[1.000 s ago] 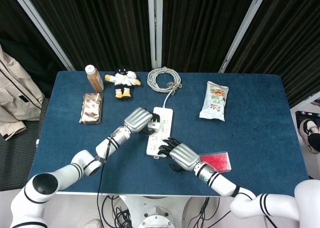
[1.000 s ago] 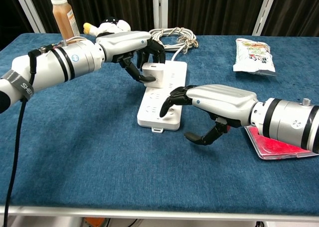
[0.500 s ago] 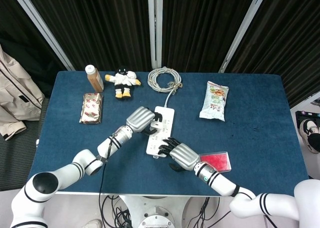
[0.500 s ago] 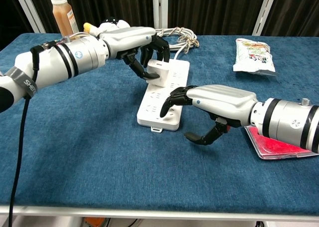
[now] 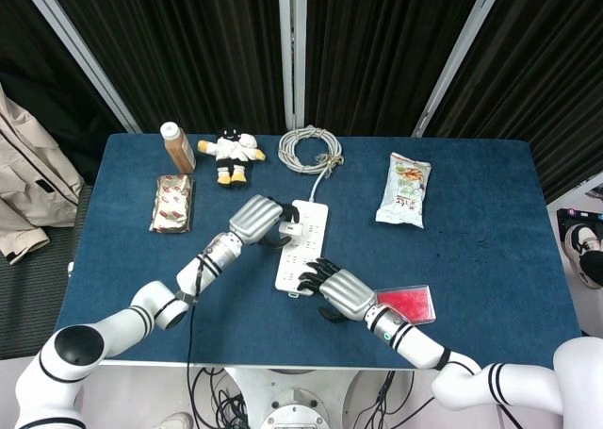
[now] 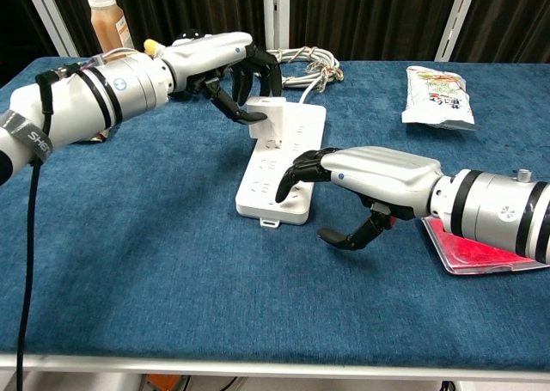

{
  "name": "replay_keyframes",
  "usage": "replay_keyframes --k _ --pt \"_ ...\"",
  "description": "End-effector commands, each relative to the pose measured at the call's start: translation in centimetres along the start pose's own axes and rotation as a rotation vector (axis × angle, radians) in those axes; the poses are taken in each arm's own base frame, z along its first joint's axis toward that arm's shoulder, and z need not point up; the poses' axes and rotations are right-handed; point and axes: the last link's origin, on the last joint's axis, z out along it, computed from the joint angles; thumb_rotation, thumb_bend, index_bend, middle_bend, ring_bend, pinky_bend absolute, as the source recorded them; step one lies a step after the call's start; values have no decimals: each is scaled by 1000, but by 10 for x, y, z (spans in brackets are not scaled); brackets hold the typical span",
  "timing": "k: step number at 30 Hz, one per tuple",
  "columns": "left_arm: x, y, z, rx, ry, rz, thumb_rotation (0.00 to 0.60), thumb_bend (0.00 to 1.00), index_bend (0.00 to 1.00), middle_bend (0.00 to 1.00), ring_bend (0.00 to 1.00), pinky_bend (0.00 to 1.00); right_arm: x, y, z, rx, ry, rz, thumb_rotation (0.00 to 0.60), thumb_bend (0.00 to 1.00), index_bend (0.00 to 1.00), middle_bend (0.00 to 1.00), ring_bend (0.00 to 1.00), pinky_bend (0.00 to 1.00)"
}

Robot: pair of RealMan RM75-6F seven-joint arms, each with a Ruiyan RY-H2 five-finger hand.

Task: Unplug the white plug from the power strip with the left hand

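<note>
The white power strip lies in the middle of the blue table. My left hand pinches the white plug over the strip's far left part. The plug looks raised off the strip's face, though I cannot tell if its prongs are free. My right hand presses its fingertips on the near end of the strip, thumb hanging beside it over the table.
A coiled white cable runs into the strip's far end. A bottle, a plush toy and a wrapped snack are at the left. A snack bag and a red packet lie at the right.
My left hand has lifted and drawn back toward the far left with the plug in its fingers. The right hand and the strip have stayed put.
</note>
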Motion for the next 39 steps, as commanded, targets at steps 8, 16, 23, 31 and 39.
replay_keyframes --k 8,16,23,31,39 --pt "21 -6 -9 -15 99 64 600 519 678 720 553 505 3 -2 1 11 18 4 600 384 243 203 30 50" --pt "18 -42 -32 138 32 114 600 495 487 575 428 464 15 -5 -10 37 95 11 600 385 239 203 30 50" --pt "21 -49 -49 205 15 142 600 283 176 284 156 201 42 -2 -33 52 201 -13 600 384 231 202 30 50" --pt "66 -64 -107 304 144 158 600 200 26 206 84 124 86 32 -91 -71 340 -55 600 335 194 189 30 51" --pt "113 -99 -242 589 259 242 600 197 60 206 84 117 106 78 -177 -296 463 -127 600 327 58 152 23 51"
